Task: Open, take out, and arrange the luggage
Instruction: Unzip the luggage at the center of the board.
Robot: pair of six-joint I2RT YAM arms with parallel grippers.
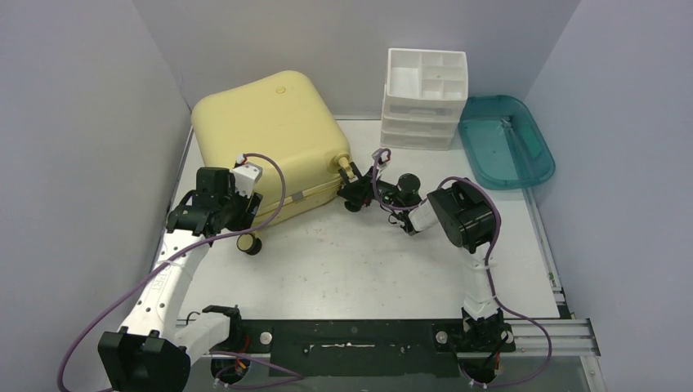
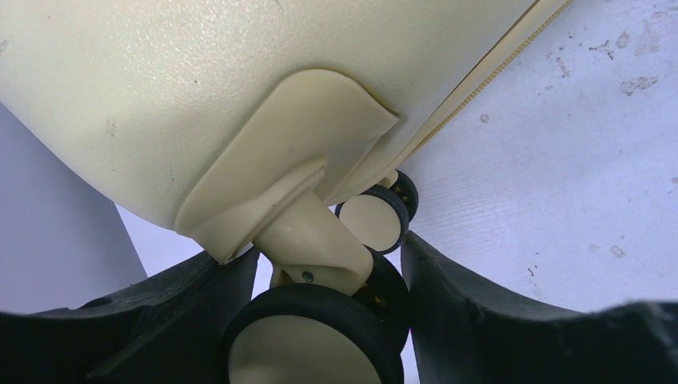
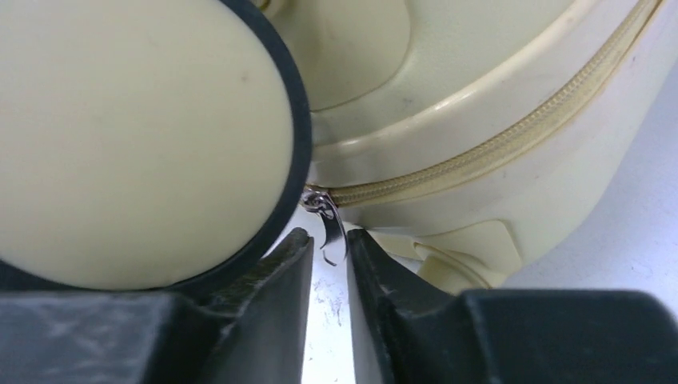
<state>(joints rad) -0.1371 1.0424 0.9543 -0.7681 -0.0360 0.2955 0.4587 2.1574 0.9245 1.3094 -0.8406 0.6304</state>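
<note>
**Two arms close in on a shut suitcase**

The suitcase (image 1: 270,131) lies flat on one shell at the far-left corner of the table (image 1: 368,261), with its wheeled end facing the near edge. Its lid is down. Where the zip (image 3: 496,144) shows in the right wrist view, it runs closed along the seam between the two pale-yellow shells.

At the case's near-left corner, the left gripper (image 2: 328,256) straddles a wheel (image 2: 308,344). One black finger presses in on each flank, and the jaws stand fairly wide around it. A twin wheel (image 2: 384,216) on the lower shell sits just beyond, clear of the fingers.

At the near-right corner, the right gripper (image 1: 353,192) reaches in low from the table's middle, with its forearm folded back toward the right edge. Its jaws are drawn narrow, leaving only a slit between the tips. The metal zip pull (image 3: 334,236) hangs in that slit, with a sliver of gap showing beside it. From here I cannot tell whether the tips actually pinch it. A corner wheel (image 3: 136,136) fills the upper left of that close view, just above the left-hand tip.

A white drawer organizer (image 1: 425,98) stands at the far edge, right of centre. A teal tray (image 1: 507,143) sits just beside it in the far-right corner. Both are well apart from the arms.
</note>
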